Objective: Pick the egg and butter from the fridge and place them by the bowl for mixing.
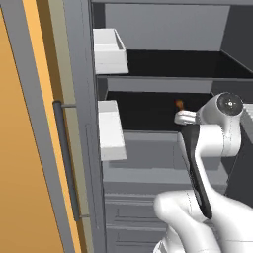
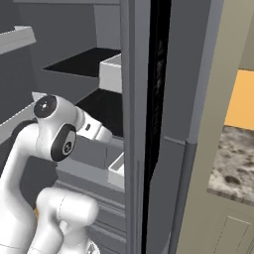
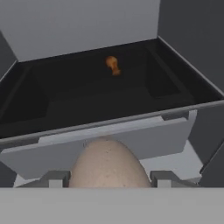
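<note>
The egg sits clamped between the gripper fingers, just outside the fridge shelf front. A small orange lump lies deep on the black shelf beyond. The butter could not be made out from here. Withdrawal runs backward; the door bins beside the shelf flank the arm's path.

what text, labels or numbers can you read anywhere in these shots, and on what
None: no readable word, label, brand or number in any view.
The fridge walls, black shelves and white door bins are plain.
The egg between the tool fingers bears only speckles.
The small orange item on the shelf is unmarked.
</note>
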